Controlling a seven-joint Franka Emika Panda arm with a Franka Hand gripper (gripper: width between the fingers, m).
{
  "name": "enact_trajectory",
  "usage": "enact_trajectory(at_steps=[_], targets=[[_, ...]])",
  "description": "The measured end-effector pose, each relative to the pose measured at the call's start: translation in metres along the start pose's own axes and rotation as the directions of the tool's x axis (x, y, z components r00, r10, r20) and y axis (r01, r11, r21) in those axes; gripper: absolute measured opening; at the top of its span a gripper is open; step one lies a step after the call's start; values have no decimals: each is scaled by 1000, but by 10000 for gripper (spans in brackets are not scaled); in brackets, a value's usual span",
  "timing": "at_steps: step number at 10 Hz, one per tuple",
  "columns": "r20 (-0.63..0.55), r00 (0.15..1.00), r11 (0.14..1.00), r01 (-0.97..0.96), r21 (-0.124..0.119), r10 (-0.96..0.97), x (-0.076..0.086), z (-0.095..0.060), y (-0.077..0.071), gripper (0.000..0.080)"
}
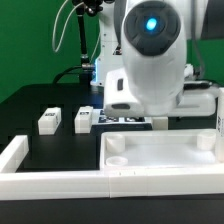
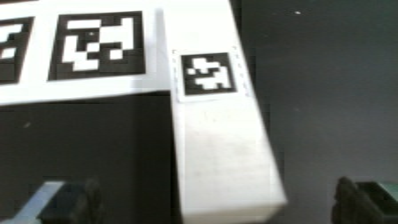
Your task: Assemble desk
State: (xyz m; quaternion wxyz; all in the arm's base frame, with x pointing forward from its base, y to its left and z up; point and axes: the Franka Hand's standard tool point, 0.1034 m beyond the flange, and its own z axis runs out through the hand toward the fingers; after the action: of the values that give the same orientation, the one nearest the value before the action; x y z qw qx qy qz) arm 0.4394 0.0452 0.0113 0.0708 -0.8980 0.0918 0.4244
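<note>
In the wrist view a white square-section leg [image 2: 221,140] lies on the black table, a black-and-white tag on its upper face. My gripper [image 2: 214,205] is open, with one dark finger [image 2: 59,202] on each side of the leg's near end and a clear gap to both. In the exterior view the arm's bulky head [image 1: 150,60] hides the fingers and most of this leg. Two more short legs [image 1: 48,121] [image 1: 82,120] lie at the exterior view's left. The white tabletop panel [image 1: 150,152], with raised rim and round corner holes, lies in front at the right.
The marker board [image 2: 89,50] lies flat right beside the leg, touching or nearly touching its tagged end. A long low white border wall [image 1: 40,183] runs along the front and turns up the left side [image 1: 14,152]. Cables and a stand rise behind the arm.
</note>
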Motion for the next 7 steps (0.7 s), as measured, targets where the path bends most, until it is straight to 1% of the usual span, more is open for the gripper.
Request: enact_trajectory(at_steps=[1, 2, 4, 5, 6, 7], targets=[[24, 1000, 1000, -16, 4, 16, 0, 8, 2, 648], [28, 999, 1000, -30, 4, 30, 1, 11, 2, 648], [26, 999, 1000, -30, 4, 30, 1, 10, 3, 648], [26, 999, 1000, -31, 4, 31, 1, 10, 3, 552], [26, 999, 1000, -31, 4, 31, 1, 10, 3, 369], [26, 999, 1000, -31, 5, 31, 1, 10, 3, 369]])
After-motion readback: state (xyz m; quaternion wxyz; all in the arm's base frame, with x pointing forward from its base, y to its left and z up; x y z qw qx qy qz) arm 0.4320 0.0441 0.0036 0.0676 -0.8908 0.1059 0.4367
